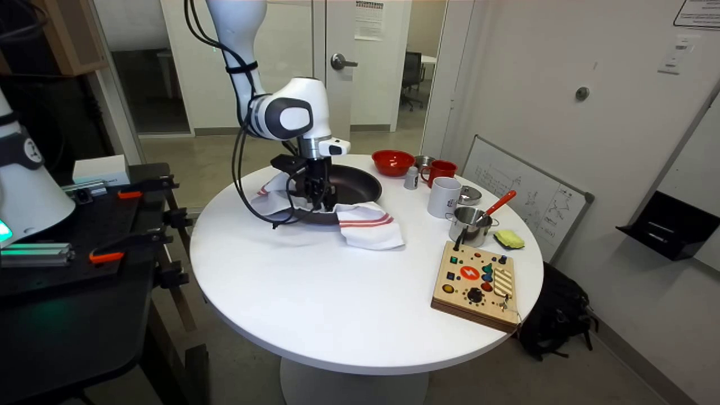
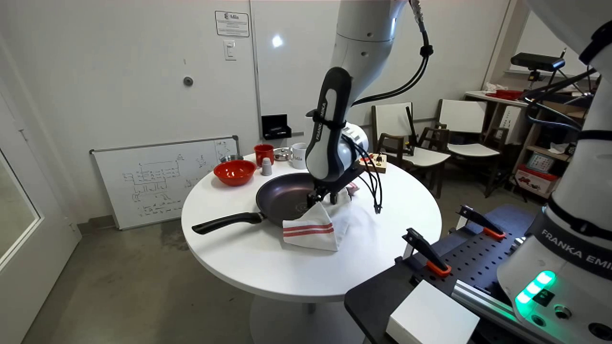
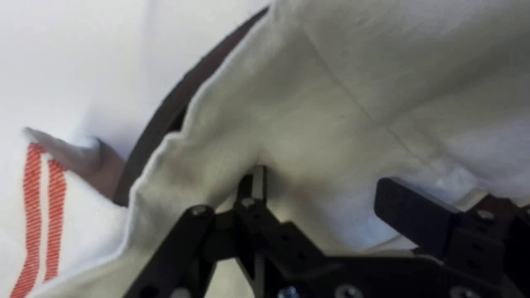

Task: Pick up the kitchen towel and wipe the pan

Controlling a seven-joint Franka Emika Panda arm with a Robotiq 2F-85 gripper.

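Whiteboard (image 2: 160, 184) against pale wall (image 2: 124, 81)

matt cloth towel (image 2: 315, 228); smooth pan (image 2: 282, 197), seemingly metal

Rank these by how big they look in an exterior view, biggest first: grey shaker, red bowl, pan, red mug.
In an exterior view, largest to smallest:
1. pan, though the kitchen towel covers part of it
2. red bowl
3. red mug
4. grey shaker

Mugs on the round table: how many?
2: the red mug beside the small gray container; the white mug between the red mug and the steel pot. Both show in both exterior views.
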